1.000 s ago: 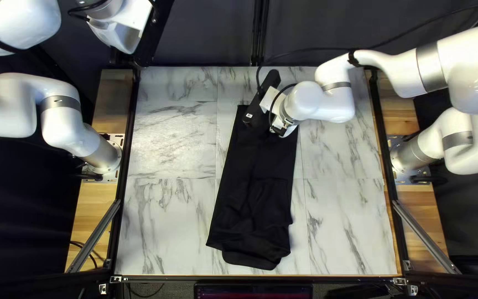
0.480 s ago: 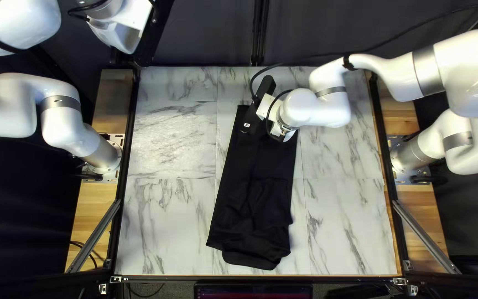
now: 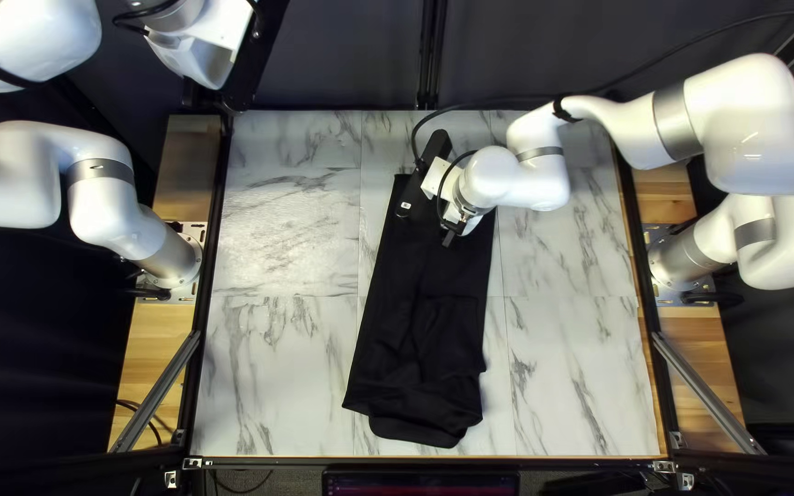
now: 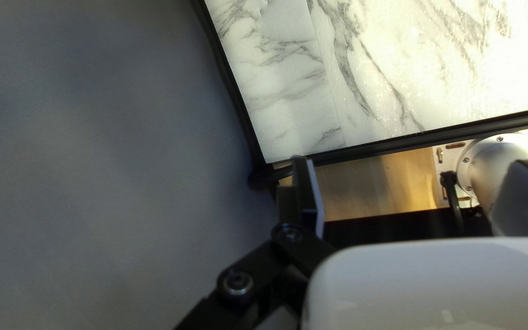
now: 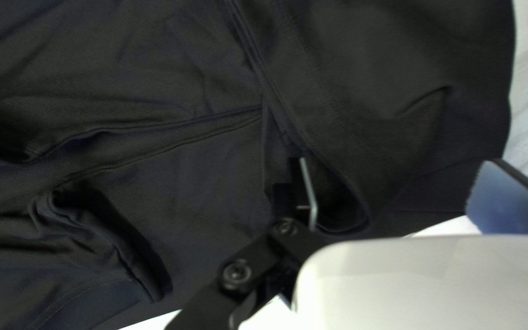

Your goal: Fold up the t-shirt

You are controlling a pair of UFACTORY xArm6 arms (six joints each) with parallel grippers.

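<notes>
Right hand point(image 3: 450, 235) above black T-shirt point(image 3: 420, 321)

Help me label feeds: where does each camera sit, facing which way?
Top left: above the table's near edge, facing down aslant; left arm, right arm visible.
Left wrist: facing a table corner; left fingers, own base visible.
Right wrist: facing down at the t-shirt; right fingers visible.
Shared, top left and right wrist: t-shirt.
</notes>
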